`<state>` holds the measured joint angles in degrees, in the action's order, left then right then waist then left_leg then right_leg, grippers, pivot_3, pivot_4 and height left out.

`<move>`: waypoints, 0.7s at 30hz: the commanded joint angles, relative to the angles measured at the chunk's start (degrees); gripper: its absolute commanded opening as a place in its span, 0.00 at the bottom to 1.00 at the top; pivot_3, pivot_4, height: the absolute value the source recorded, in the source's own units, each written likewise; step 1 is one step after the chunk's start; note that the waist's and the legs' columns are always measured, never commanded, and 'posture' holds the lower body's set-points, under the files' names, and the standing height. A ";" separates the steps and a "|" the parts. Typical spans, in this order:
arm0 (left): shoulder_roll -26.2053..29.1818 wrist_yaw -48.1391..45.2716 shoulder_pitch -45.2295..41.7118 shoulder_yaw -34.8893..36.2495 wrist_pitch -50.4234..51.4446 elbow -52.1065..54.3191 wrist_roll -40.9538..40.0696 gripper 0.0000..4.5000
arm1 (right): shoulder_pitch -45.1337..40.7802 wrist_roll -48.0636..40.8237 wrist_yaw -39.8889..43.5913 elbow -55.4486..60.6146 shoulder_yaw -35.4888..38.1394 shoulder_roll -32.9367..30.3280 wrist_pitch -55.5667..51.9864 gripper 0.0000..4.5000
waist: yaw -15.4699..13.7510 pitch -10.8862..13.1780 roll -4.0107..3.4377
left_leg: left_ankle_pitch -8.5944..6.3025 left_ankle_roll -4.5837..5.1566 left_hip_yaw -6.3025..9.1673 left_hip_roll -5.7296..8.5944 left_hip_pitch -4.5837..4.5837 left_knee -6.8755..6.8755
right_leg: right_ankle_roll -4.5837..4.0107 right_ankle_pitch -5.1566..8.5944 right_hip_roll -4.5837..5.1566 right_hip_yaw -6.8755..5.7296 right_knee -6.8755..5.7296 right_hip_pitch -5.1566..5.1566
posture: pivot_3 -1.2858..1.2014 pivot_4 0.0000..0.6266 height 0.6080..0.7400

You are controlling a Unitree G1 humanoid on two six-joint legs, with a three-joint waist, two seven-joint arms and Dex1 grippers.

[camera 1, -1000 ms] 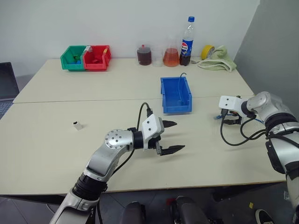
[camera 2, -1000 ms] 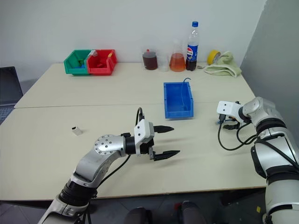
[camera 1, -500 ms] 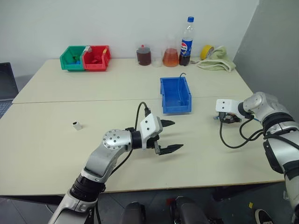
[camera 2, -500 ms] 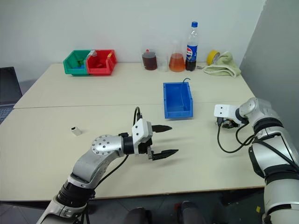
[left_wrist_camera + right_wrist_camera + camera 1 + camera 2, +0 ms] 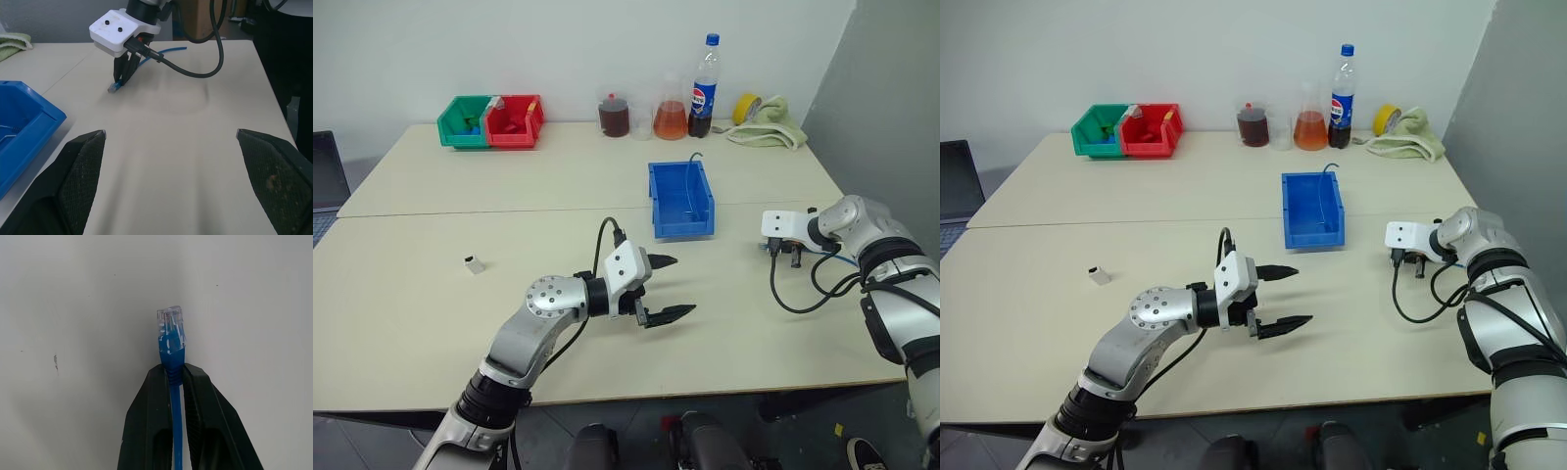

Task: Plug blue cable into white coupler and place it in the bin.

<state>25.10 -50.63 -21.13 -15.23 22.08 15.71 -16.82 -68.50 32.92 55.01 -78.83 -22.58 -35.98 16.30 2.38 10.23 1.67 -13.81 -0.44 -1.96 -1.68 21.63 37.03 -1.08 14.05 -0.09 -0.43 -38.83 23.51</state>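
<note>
Out at the right of the table, my right gripper (image 5: 175, 369) points down and is shut on the blue cable (image 5: 171, 357) just behind its clear plug (image 5: 170, 323). The plug end rests at the tabletop (image 5: 113, 88), and the cable trails back behind the wrist (image 5: 164, 50). The white coupler (image 5: 475, 263) lies alone on the left part of the table, far from both grippers. The bin (image 5: 680, 201), bright blue, stands mid-table between the two arms. My left gripper (image 5: 668, 287) hovers open and empty near the table's middle, pointing right.
A green bin (image 5: 462, 119) and a red bin (image 5: 515, 119) stand at the back left. Flasks of dark and orange liquid (image 5: 672, 119), a cola bottle (image 5: 705, 73), a yellow tape roll (image 5: 745, 106) and a cloth (image 5: 769, 132) line the back. A black arm cable (image 5: 793, 294) loops above the table.
My right gripper has gone from open to shut on the blue cable behind the plug. The left arm has stayed still and open.
</note>
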 commanded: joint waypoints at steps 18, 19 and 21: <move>14.31 -3.52 23.98 15.21 3.99 14.71 -9.10 1.00 | 2.64 -19.51 26.50 11.68 12.02 6.63 3.56 0.02 | 0.74 0.18 0.00 | -0.02 0.00 0.07 -0.17 0.20 -0.19 | -0.28 0.18 -0.07 -0.11 -0.02 0.28 | 0.52 0.24 1.00; 15.10 -3.46 26.06 16.35 4.04 15.57 -9.57 1.00 | 3.90 -20.52 26.86 14.48 11.95 7.80 2.54 0.02 | 0.68 0.18 0.00 | -0.02 0.00 0.06 -0.19 0.19 -0.19 | -0.30 0.19 -0.08 -0.11 -0.02 0.27 | 0.52 0.24 1.00; 15.73 -2.37 29.78 18.95 4.77 17.49 -11.06 1.00 | 6.81 -22.24 25.90 21.53 11.67 10.66 -1.26 0.02 | 0.30 0.23 -0.05 | -0.02 0.00 0.10 -0.19 0.17 -0.19 | -0.33 0.20 -0.07 -0.15 -0.05 0.27 | 0.52 0.24 1.00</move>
<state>40.42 -53.38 7.47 1.01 26.56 29.39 -25.79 -62.36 13.47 80.94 -63.78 -11.45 -26.54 17.75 2.68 10.46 1.62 -13.82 -0.44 -1.85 -1.87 21.83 36.85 -1.41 14.25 -0.17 -0.60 -38.88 23.81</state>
